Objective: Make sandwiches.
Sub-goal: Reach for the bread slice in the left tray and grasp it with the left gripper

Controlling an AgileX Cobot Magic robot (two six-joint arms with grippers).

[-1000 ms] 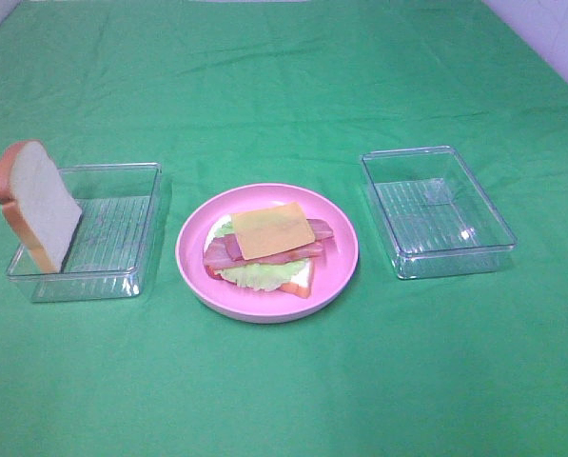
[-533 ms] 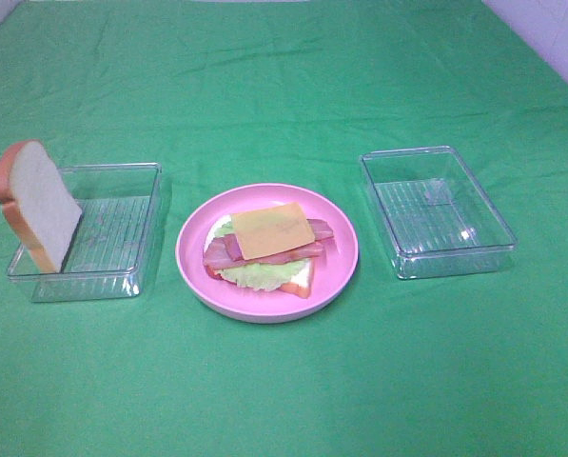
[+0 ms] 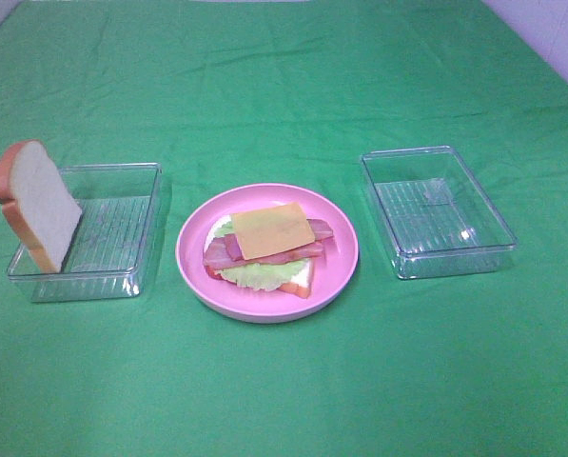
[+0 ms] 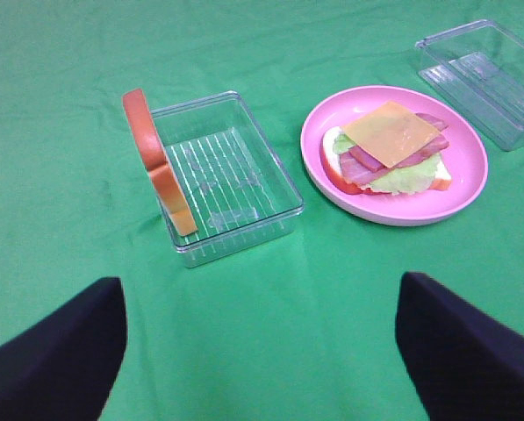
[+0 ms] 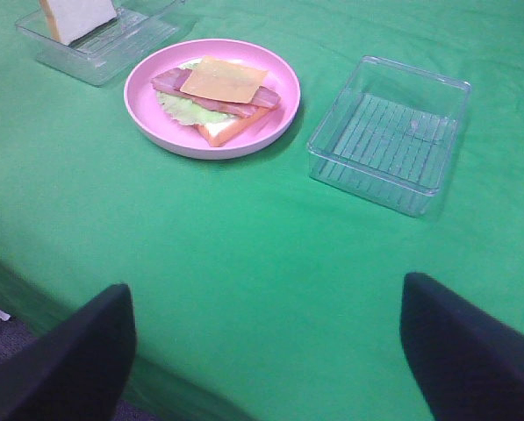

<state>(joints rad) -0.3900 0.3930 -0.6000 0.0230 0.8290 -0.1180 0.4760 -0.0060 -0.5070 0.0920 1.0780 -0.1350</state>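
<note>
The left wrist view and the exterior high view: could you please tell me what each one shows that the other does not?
Only the left wrist view shows the left gripper, its two dark fingers spread wide with nothing between them, above bare green cloth. Only the exterior high view shows the whole clear plastic container on the right, which the wrist view cuts at its edge, and a pale wall strip. Both share the white bread slice with orange-brown crust leaning in the clear plastic container on the left, and the round pink plate with the open sandwich stack topped by a yellow cheese square.
</note>
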